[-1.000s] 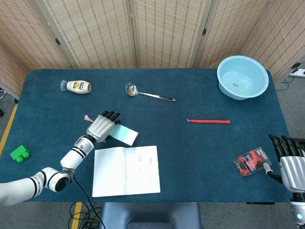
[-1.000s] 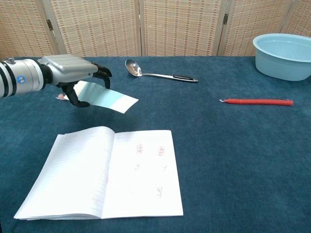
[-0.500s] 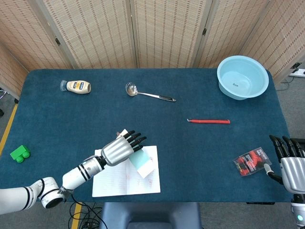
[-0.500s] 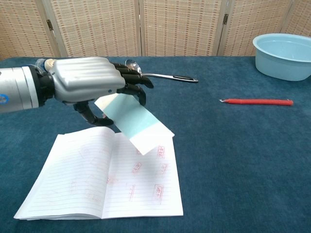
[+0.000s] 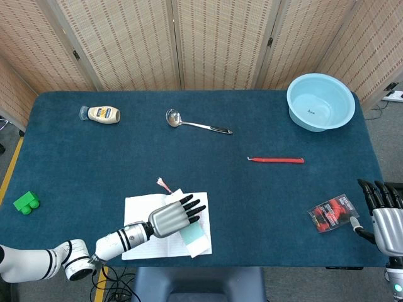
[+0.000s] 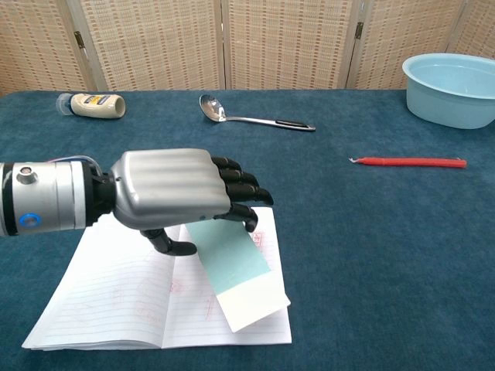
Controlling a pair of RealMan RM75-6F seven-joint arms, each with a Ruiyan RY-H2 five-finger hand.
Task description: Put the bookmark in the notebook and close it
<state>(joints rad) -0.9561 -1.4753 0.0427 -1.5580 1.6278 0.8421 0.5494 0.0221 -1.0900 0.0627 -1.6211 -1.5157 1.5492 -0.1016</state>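
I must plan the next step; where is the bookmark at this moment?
The bookmark is held by the left hand over the right page of the open notebook, near the table's front edge, in both views.

Bare table (image 5: 264, 201) right of notebook (image 5: 141, 214)

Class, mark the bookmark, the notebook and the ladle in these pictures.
bookmark (image 6: 240, 274), chest view, on its pale green face.
notebook (image 6: 116, 297), chest view, on the left page.
ladle (image 5: 174, 117), head view, on its bowl.
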